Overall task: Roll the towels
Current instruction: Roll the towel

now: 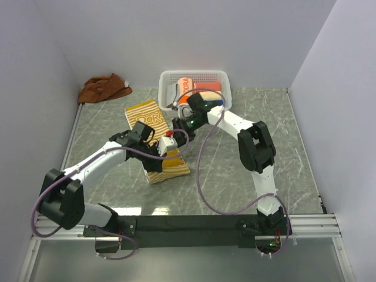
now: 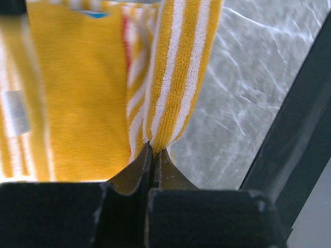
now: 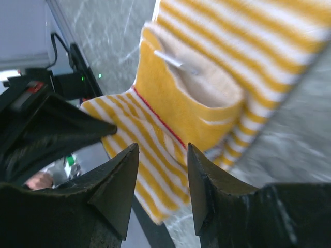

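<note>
A: Note: your left end effector (image 2: 153,149) is pinched shut on a striped edge of the yellow towel (image 2: 77,113), mid-desk (image 1: 305,164). Risk?

B: The grip is thin. Pull hard and the hem may slip out, or the fold may drag flat. Your right end effector (image 3: 163,155) hangs parted, holding nothing; lowered carelessly, it could snag the layers. The brown towel (image 1: 104,88) lies crumpled in the far-left corner.

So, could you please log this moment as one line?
left gripper: shut on striped towel | right gripper: open near it | brown towel: crumpled, back corner
</note>
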`<state>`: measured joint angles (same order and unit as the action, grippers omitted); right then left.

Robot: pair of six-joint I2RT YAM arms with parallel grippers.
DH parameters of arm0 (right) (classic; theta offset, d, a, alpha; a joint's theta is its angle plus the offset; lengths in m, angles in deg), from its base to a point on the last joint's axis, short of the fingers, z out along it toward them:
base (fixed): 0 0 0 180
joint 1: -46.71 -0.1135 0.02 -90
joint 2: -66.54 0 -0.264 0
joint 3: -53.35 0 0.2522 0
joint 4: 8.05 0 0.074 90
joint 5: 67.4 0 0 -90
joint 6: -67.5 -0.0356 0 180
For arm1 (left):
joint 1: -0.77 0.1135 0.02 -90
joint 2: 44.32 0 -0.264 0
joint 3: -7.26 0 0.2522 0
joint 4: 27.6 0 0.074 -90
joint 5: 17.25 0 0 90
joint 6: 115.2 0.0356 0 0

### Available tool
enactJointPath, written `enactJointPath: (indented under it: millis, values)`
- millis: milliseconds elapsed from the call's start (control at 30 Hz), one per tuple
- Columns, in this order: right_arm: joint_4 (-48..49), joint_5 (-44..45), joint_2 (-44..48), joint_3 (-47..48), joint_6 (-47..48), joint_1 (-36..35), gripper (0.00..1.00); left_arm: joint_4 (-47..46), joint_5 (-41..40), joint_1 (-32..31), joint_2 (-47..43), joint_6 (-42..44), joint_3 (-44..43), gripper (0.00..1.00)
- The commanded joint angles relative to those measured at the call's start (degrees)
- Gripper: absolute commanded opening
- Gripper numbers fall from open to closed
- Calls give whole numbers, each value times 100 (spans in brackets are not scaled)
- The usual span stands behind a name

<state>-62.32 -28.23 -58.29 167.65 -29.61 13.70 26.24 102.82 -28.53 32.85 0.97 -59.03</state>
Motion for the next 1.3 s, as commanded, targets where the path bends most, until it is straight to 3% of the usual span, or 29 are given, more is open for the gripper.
enactJointPath:
  millis: [0,167,400,733,933,1000,1067,1267]
  values:
    - [-554,82,319,406,289,357,50,159,544,397,306,256,-423,1]
    - [-563,-76,548,187,333,691,49,36,606,864,991,441,-731,0]
    - [-598,-700,671,-33,316,621,47,-44,887,1566,2056,459,-1320,2]
    - [218,-1192,346,-244,-606,252,46,-70,949,1708,2558,433,-1558,4]
    - [246,-508,-93,-192,-651,85,45,-202,940,1796,2654,310,-1444,8]
    - [289,-279,-330,-183,-721,41,44,-228,922,1857,2689,309,-1409,11]
    - [412,98,-532,-209,-835,6,43,-158,852,1901,2725,371,-1383,22]
    - [474,784,-788,-244,-809,-126,43,-202,221,2244,2217,792,-830,32]
